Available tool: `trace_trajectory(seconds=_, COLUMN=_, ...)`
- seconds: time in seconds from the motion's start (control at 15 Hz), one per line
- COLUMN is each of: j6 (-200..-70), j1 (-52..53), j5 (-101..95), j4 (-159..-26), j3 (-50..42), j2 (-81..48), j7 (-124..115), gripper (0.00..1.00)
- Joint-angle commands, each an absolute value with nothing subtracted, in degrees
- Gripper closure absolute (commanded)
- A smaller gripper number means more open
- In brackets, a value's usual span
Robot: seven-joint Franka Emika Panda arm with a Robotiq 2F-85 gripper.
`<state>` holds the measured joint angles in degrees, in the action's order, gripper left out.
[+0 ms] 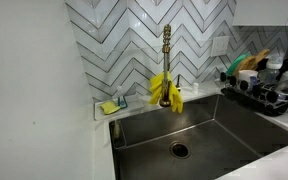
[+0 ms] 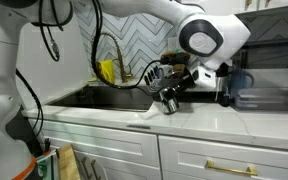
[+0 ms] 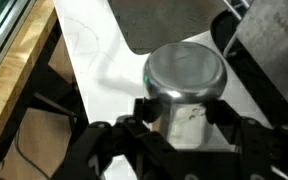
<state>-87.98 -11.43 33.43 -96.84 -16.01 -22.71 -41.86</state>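
My gripper (image 3: 184,110) is shut on a shiny steel cup (image 3: 187,80), one finger pressed on each side of its wall. In an exterior view the gripper (image 2: 169,92) holds the cup (image 2: 170,103) tilted, just above the white counter (image 2: 189,120), to the right of the sink (image 2: 99,97). The wrist view looks down on the cup, with the counter edge and the sink corner behind it. The arm and cup are out of frame in the exterior view facing the sink.
A steel sink (image 1: 219,130) with a brass faucet (image 1: 167,45) has yellow gloves (image 1: 166,92) draped on it. A yellow sponge (image 1: 109,107) sits at its back corner. A dish rack (image 1: 264,88) stands beside the sink. A dark appliance (image 2: 267,88) stands on the counter.
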Motion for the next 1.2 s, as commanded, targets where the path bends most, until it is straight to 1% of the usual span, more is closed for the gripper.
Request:
trace_trajectory(seconds=0.0, j6=-97.40, j1=-7.39, j5=23.69, j4=-105.33, j3=-15.23, j2=-14.57, j7=-43.60, gripper=0.54)
trace_trajectory(seconds=0.4, j6=-114.78, j1=-4.01, j5=8.44, j4=-115.45, j3=-12.61, j2=-6.81, j7=-46.17, gripper=0.54)
trace_trajectory(seconds=0.73, j6=-125.85, j1=-3.76, j5=-0.58, j4=-122.35, j3=-10.39, j2=-3.17, j7=-49.20, gripper=0.54)
trace_trajectory(seconds=1.13, j6=-133.50, j1=-4.21, j5=-7.94, j4=-129.19, j3=-9.01, j2=-0.89, j7=-54.26, gripper=0.54)
